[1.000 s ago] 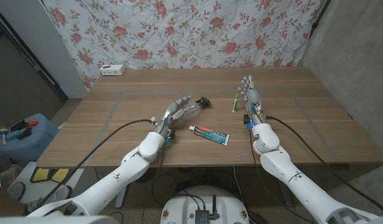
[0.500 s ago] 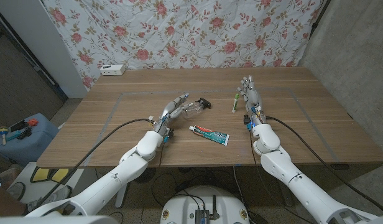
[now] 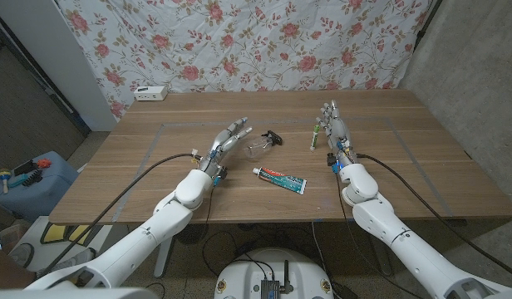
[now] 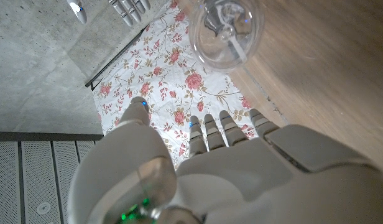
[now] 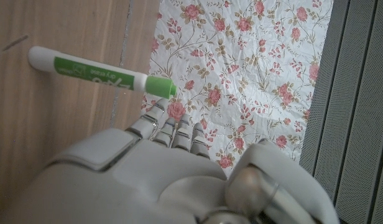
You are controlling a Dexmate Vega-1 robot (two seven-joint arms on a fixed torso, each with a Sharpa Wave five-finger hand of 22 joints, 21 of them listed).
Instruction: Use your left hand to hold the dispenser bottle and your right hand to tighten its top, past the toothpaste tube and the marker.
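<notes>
Dispenser bottle (image 4: 224,32): cut off by the frame edge in the left wrist view; its black top is out of sight there.
Marker (image 5: 101,77): label print reads 'dry erase'.
Toothpaste tube (image 3: 280,178): lettering too small to read.
Right robot hand (image 3: 335,127): fingers open.
White box (image 3: 151,93) at bench's far left corner: details unclear.

One bottle (image 3: 261,145), one tube (image 3: 280,178), one marker (image 3: 314,137)

makeshift lab, floral sheet (image 3: 264,41), concrete wall (image 3: 472,66)
</notes>
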